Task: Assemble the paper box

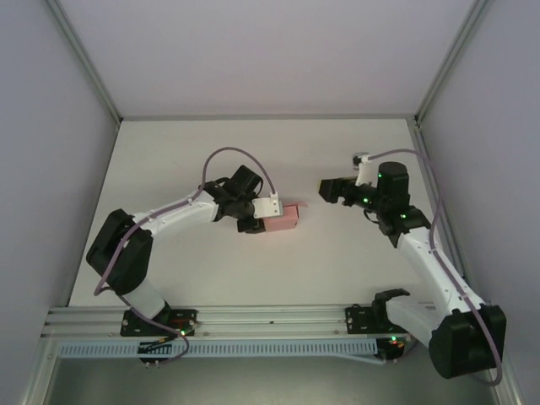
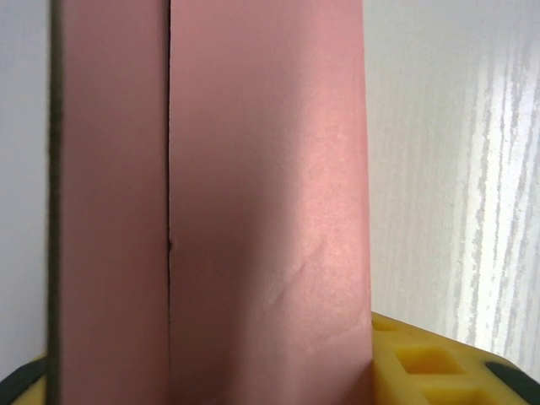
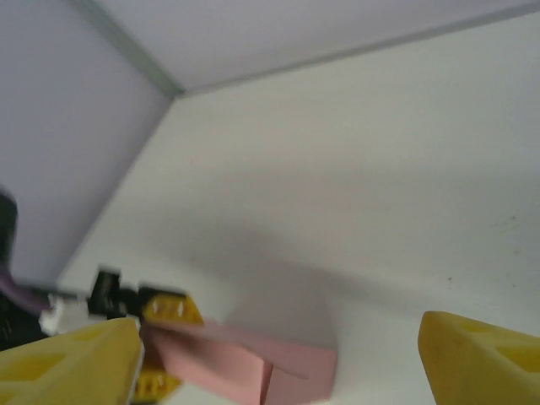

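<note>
The paper box [image 1: 283, 218] lies folded near the middle of the table [image 1: 253, 152]. The left gripper [image 1: 263, 213] has clamped onto the box's left end. In the left wrist view the pink card runs straight up between its yellow fingers [image 2: 422, 363], touching them. The right gripper [image 1: 324, 189] hangs just right of the box and slightly farther back, apart from it. Its fingers [image 3: 481, 359] are spread wide and hold nothing.
</note>
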Motion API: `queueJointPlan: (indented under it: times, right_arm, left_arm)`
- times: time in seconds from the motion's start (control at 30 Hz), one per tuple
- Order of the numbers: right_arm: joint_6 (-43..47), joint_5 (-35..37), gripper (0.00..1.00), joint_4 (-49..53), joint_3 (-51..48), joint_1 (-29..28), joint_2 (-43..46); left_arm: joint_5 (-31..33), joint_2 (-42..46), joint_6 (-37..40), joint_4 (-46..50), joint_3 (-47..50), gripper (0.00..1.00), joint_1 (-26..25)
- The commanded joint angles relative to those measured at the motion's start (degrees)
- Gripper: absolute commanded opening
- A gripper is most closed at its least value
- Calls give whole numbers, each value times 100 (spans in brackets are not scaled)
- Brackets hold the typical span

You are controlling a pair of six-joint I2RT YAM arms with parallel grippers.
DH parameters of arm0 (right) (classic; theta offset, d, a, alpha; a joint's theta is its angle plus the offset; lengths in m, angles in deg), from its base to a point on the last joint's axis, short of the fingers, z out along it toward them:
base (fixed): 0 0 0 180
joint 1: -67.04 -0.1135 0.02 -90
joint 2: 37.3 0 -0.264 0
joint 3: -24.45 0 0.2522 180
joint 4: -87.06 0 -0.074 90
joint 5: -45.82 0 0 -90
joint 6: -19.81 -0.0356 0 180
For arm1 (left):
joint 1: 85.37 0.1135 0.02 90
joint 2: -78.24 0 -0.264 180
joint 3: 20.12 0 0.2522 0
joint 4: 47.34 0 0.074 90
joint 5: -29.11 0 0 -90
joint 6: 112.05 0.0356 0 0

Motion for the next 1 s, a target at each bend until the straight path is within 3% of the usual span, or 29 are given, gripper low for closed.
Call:
queueJointPlan:
  times: [0.0,0.1,0.23,0.37,0.7,0.77,0.97]
  right_arm:
    - [1302,63,84,818,285,-442,-228]
    - [1699,-87,76,1135,368,-517,-530]
    - [1932,592,66,1614,709,-808,-983]
    - [2056,657,57,1842,844,-1156,-1374]
    - [1955,1547,57,1395,962,-1456,-1748]
    - [1956,1564,50,1289,948,-1467,-1774]
    - [1939,1327,48,1203,985,-1507,-1826]
  left_arm:
    - [-261,-52,599,227,-104,41,19]
    - [-296,-4,987,172,21,41,22]
    - [-285,-167,1079,297,-144,41,56]
    - [-392,-328,1013,210,-205,40,189]
    - [-526,-431,967,200,-251,42,297]
    - [-517,-443,1001,192,-247,42,300]
    - [-503,-486,1019,214,-252,43,297]
